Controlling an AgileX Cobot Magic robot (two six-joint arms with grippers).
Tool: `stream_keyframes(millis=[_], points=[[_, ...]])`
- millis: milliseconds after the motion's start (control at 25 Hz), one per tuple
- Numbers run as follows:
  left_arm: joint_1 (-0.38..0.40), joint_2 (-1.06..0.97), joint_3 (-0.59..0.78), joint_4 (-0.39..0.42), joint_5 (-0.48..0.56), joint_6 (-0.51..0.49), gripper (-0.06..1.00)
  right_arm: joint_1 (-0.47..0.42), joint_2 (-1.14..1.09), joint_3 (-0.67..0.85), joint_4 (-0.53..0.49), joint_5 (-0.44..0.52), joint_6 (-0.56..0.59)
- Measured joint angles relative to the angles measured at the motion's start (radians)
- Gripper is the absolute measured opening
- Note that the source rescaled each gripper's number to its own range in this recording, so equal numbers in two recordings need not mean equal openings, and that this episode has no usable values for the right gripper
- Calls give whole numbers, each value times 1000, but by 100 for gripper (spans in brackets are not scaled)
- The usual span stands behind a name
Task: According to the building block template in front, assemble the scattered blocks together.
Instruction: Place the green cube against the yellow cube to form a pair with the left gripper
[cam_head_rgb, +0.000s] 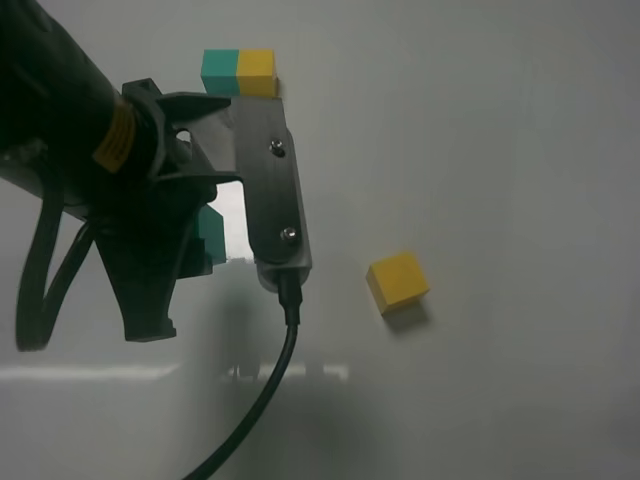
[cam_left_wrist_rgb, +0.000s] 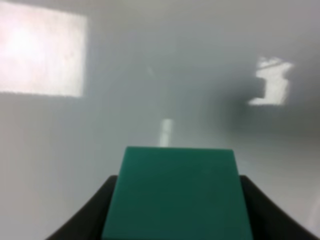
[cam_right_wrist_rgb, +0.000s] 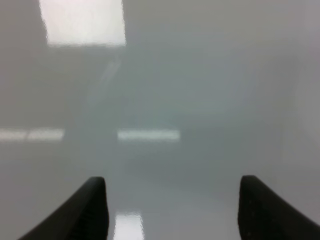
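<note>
Pale grey, glossy counter (cam_head_rgb: 520, 150) fills every view, with soft patches of light reflected in it. One teal-green matte cube (cam_left_wrist_rgb: 177, 192) is clamped between the two dark fingers of the left tool (cam_left_wrist_rgb: 177, 186). The left wrist view shows it close and large, its upper face plain and unmarked. The high view shows only a sliver of it (cam_head_rgb: 210, 235), tucked under the arm's black body and metal plate (cam_head_rgb: 272, 190).

Only the high view shows the rest. A yellow matte cube (cam_head_rgb: 398, 282) lies loose on the counter, well to the right of the arm and turned slightly askew. A short bar of two joined cubes (cam_head_rgb: 238, 72), teal on the left and yellow on the right, lies farther back.

The right tool (cam_right_wrist_rgb: 172, 200) appears only in its own wrist view, its dark fingers spread apart over bare counter.
</note>
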Motion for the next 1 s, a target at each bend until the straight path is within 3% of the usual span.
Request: stream_keyframes(millis=[400,720,1000], points=[[-11,81,-1,-67,5,-4,1,0,0,0,0,0,0],[-11,90,-1,-161,-49,-16,1,0,0,0,0,0,0],[-11,131,-4,-164,-109,-13,1,0,0,0,0,0,0]])
